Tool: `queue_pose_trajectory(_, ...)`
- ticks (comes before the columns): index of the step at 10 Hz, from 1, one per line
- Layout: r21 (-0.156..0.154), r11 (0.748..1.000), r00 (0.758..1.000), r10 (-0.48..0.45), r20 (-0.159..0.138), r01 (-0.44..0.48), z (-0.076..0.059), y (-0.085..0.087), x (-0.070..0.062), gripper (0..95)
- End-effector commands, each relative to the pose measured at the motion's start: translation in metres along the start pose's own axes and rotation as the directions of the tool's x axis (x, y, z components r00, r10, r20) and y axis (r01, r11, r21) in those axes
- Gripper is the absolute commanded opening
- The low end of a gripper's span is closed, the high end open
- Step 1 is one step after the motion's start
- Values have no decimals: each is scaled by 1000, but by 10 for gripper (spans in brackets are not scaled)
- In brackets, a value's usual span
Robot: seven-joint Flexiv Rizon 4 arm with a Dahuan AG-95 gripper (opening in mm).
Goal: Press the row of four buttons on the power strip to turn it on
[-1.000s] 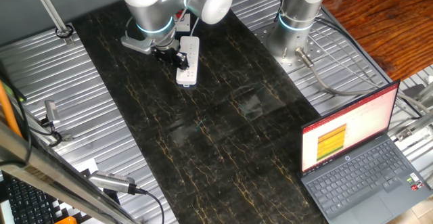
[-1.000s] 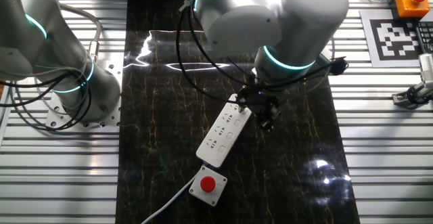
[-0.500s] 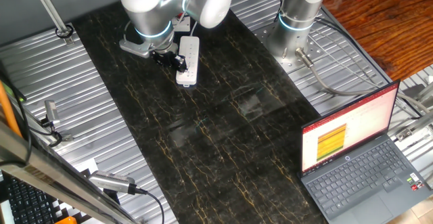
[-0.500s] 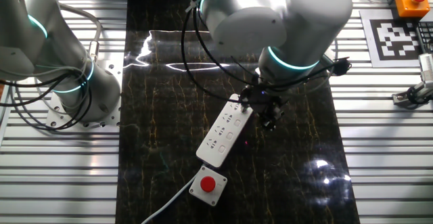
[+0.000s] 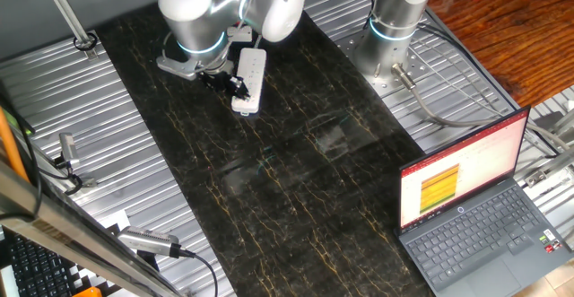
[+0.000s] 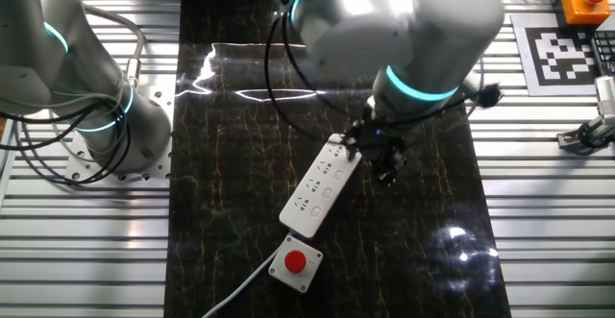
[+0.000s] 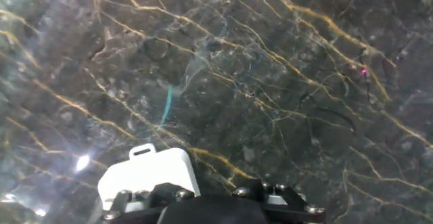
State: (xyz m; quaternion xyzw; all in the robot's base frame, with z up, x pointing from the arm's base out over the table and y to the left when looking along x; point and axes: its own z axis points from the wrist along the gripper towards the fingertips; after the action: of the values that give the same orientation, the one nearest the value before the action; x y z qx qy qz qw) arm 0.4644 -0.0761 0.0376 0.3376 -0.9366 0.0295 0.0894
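The power strip (image 6: pixel 320 187) is a long white bar lying diagonally on the dark marble mat, and it also shows in both fixed views (image 5: pixel 249 74). The row of four buttons (image 6: pixel 333 189) runs along its face, too small to make out singly. My gripper (image 6: pixel 385 160) hangs low at the strip's far end, just to its right; from the opposite side the gripper (image 5: pixel 233 84) sits against the strip's left edge. In the hand view a white end of the power strip (image 7: pixel 149 176) lies at the lower left beside the dark hand body. The fixed views show the black fingers at the strip.
A small grey box with a red round button (image 6: pixel 295 261) sits at the strip's cable end. A second arm's base (image 6: pixel 108 116) stands left of the mat. An open laptop (image 5: pixel 466 209) sits at the front right. Ribbed metal table (image 5: pixel 81 135) flanks the mat.
The arm has drifted a little sideways at the strip's far end. That end of the strip looks slightly shifted with it.
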Motion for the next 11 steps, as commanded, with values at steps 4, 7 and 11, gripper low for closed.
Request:
queue_pose_trajectory(4, 5, 998, 998, 66, -2, -66, -26, 11, 5, 0)
queue_pose_trajectory(7, 13, 991, 991, 131, -7, -131, -63, 33, 16, 0)
queue_pose_trajectory(11, 0, 969, 969, 247, 16, -247, -88, 68, 53, 0)
